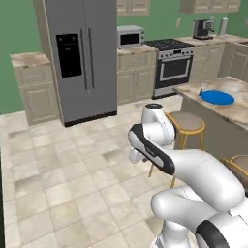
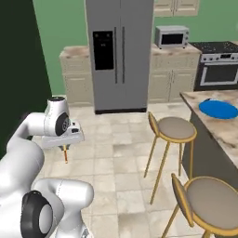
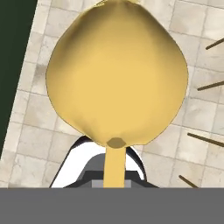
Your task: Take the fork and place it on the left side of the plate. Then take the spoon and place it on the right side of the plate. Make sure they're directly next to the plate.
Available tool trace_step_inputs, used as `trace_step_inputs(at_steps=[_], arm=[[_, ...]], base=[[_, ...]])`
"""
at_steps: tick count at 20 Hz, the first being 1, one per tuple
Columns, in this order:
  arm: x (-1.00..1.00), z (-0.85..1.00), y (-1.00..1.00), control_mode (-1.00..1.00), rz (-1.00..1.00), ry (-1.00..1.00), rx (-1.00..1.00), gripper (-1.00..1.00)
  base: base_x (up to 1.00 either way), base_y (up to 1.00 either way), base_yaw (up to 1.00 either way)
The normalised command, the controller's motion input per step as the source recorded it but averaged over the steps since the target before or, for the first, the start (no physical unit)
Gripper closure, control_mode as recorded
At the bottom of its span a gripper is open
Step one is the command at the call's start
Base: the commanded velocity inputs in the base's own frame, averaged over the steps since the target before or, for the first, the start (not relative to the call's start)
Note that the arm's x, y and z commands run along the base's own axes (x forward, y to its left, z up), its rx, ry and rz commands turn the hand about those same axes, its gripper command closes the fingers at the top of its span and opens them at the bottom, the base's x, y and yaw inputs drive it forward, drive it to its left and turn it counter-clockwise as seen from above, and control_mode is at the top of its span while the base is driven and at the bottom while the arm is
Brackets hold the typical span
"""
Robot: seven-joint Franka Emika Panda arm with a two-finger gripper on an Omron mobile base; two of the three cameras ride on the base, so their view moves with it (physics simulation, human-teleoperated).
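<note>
Your two-finger gripper [image 2: 65,148] is pinching the yellow-headed, orange-handled spoon [image 3: 117,74], held above the tiled floor at nine o'clock in your right base view. The flat round bright blue plate [image 2: 218,109] lies on the marble counter [image 2: 228,128] at three o'clock.

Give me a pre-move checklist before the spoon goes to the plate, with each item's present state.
1. Yellow-bowled, orange-handled spoon in the hand: ok, the handle runs down between the fingertips in the hand view.
2. Flat round blue plate on the marble island counter: ok.
3. Hand close to the plate: not ok, it hangs over the tiled floor, far left of the counter.
4. Path: not ok, two round stools stand between hand and counter.
5. Fork beside the plate: cannot tell at this distance.
6. Right side of the plate free: cannot tell.
</note>
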Motion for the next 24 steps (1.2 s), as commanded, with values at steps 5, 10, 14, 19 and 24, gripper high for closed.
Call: trace_step_inputs(at_steps=[5, 10, 14, 19, 24], arm=[[0.00, 0.00, 0.00, 1.00, 0.00, 0.00, 0.00, 1.00], [0.00, 0.00, 0.00, 1.00, 0.00, 0.00, 0.00, 1.00], [0.00, 0.00, 0.00, 1.00, 0.00, 0.00, 0.00, 1.00], [0.00, 0.00, 0.00, 1.00, 0.00, 0.00, 0.00, 1.00], [0.00, 0.00, 0.00, 1.00, 0.00, 0.00, 0.00, 1.00]], base=[[0.62, 0.62, -0.80], [0.45, 0.52, -0.85], [0.46, 0.47, -0.84], [0.66, 0.64, -0.63], [0.26, 0.71, -0.32]])
